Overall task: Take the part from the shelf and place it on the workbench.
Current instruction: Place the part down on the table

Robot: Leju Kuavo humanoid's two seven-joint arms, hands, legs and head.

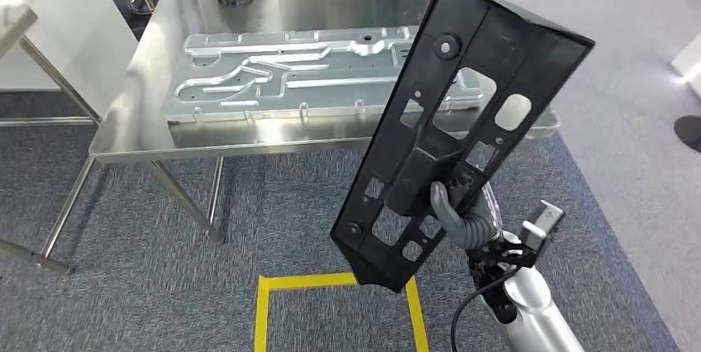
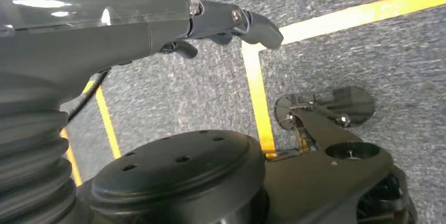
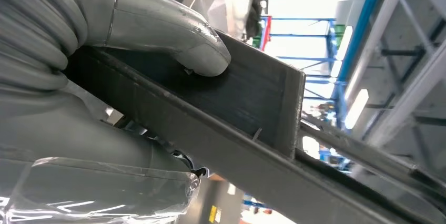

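**Black part held aloft in the right hand, short of the counter**

The right hand [image 1: 464, 218] grips the black part [image 1: 463, 121], a long flat panel with cut-out windows and ribs. The hold is near the panel's lower end, so most of the part rises above the hand, tilted, its top end leaning away to the right. In the head view the grey thumb lies beside a raised block on the panel's face. The right wrist view shows the thick grey thumb [image 3: 202, 50] pressed flat on the part [image 3: 252, 98], with the panel's edge running between thumb and palm; the hand is clamped on it.

The part is in the air, in front of the steel counter [image 1: 157, 133] and overlapping its near right corner in the head view. A silver machined plate [image 1: 281, 71] lies flat on the counter.

The left hand [image 2: 231, 24] hangs over grey carpet crossed by yellow tape [image 2: 257, 92]; its fingers [image 2: 260, 28] hold nothing and are loosely apart.
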